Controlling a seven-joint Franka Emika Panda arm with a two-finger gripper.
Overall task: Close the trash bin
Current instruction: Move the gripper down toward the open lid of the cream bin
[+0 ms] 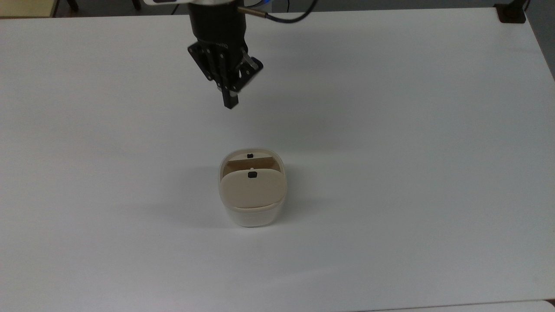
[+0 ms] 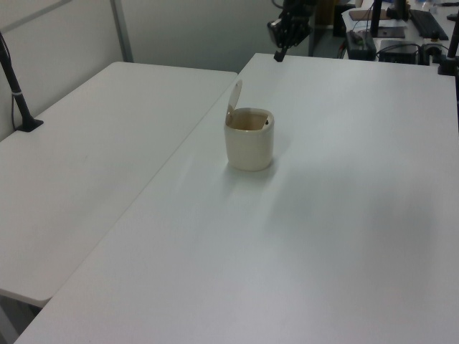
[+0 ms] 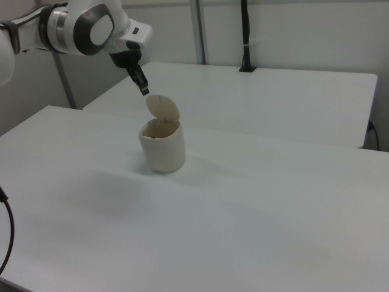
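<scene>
The bin [image 1: 251,190] stands mid-surface [image 1: 390,130], its lid [image 1: 253,189] hinged up at the bin's 6 o'clock edge in the top view. The gripper [image 1: 230,104], jaws together, hangs at 12 o'clock from the bin, well apart, so the lid's open face looks toward it.

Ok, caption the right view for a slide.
Gripper with shut fingers hovers well away from the raised lid of the open trash bin.

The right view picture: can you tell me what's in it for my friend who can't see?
A small cream trash bin stands on a white table with its beige lid tipped up and open. A robot arm's black gripper, fingers shut, hangs in the air well away from the lid, toward the right view's left.
</scene>
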